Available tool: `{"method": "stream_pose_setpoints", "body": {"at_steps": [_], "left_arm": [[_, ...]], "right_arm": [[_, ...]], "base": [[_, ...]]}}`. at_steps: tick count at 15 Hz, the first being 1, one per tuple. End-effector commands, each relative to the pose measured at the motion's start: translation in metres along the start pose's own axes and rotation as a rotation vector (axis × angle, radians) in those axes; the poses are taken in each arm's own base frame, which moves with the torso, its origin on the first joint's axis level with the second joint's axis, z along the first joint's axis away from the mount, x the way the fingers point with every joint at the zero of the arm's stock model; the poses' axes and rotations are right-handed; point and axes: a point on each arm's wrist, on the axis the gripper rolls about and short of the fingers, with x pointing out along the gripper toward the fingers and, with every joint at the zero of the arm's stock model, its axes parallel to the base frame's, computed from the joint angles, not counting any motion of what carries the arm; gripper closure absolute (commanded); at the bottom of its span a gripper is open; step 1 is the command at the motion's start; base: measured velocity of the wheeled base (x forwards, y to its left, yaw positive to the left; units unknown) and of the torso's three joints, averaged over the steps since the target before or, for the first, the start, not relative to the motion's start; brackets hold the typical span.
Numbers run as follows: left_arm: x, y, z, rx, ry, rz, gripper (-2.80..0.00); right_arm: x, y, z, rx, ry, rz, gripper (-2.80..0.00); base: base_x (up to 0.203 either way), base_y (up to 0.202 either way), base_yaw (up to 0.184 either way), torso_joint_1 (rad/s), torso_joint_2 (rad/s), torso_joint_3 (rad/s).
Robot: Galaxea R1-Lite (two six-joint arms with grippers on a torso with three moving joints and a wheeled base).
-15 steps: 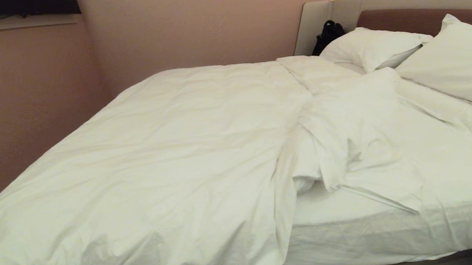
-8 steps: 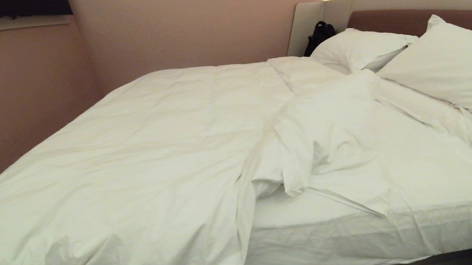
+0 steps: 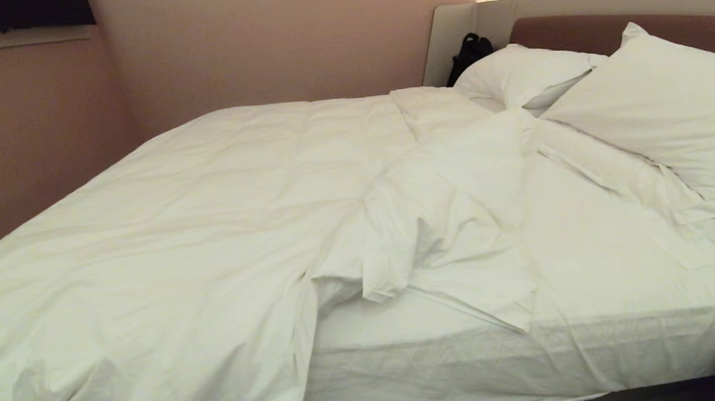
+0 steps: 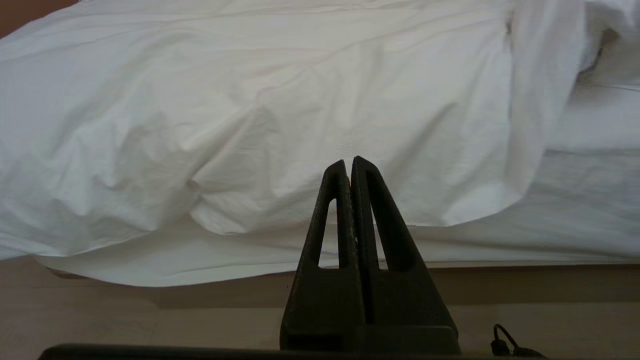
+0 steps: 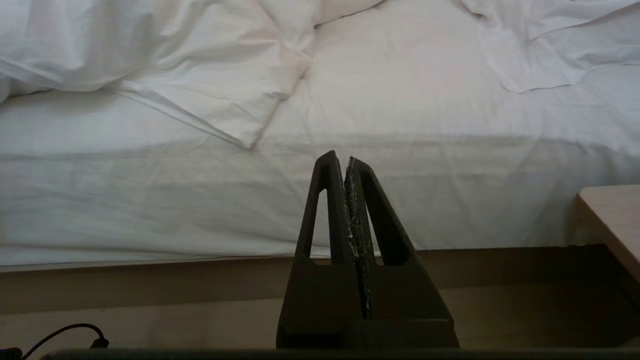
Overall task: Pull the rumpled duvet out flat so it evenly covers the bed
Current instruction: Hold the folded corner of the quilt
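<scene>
Both sets of jaws pressed together, empty. Duvet (image 3: 221, 235) bunched toward 9 o'clock on bed (image 3: 532, 352); folded corner (image 5: 235, 125) at 11 from right gripper (image 5: 345, 159), nearer than left gripper (image 4: 348, 161).

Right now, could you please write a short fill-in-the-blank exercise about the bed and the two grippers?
1. The duvet is bunched toward the foot, leaving the sheet bare near the ____.
2. The left gripper is ____ and holds nothing.
3. The right gripper points at the side of the ____.
4. A ____ bag is beside the headboard.

Missing words: pillows; shut; bed; black
</scene>
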Motion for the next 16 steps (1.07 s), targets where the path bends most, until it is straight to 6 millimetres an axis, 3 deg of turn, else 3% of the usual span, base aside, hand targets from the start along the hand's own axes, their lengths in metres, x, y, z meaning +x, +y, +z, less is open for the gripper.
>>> {"method": "stream_pose_setpoints", "body": {"at_steps": [1,16], "left_arm": [[0.0,0.0,0.0,-0.001,0.0,0.001,0.0],[0.0,0.0,0.0003,-0.032,-0.003,-0.001,0.0]], "right_arm": [[0.0001,0.0,0.0,0.0,0.001,-0.001,0.0],[0.0001,0.0,0.0,0.0,0.001,-0.001,0.0]], "base": [[0.0,-0.088,0.0,0.002,0.0,-0.002],[0.0,0.0,0.0,0.0,0.0,0.0]]}}
